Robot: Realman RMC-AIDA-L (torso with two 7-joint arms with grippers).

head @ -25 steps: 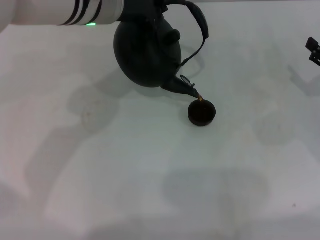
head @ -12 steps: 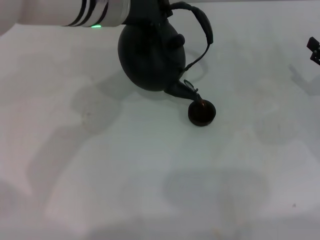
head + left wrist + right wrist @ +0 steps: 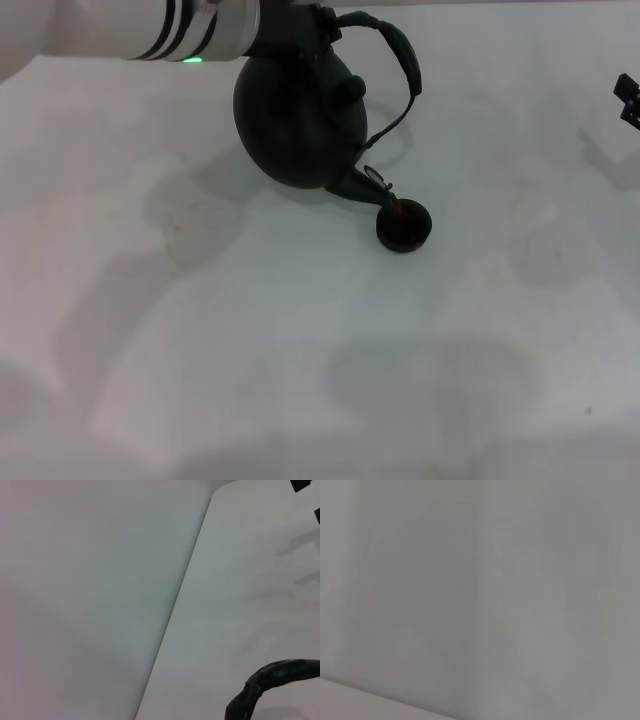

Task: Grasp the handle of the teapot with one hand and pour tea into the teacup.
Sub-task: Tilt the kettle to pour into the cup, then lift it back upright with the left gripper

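The teapot [image 3: 298, 120] is held tilted near the table's [image 3: 300, 350] far edge by the left gripper [image 3: 300, 25], its spout tip directly over the teacup [image 3: 403, 226]. The handle [image 3: 398, 55] is evidently gripped, though finger spread cannot be told. The right gripper [image 3: 628, 100] is parked at the right edge.

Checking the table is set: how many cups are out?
1. The teacup sits on the table right under the spout of the tilted teapot. No other cup is in view.

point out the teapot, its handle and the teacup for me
teapot [image 3: 295, 125], head view, on the round black body.
handle [image 3: 400, 55], head view, on the top of the arched hoop.
teacup [image 3: 404, 228], head view, on the dark inside of the cup, under the spout.
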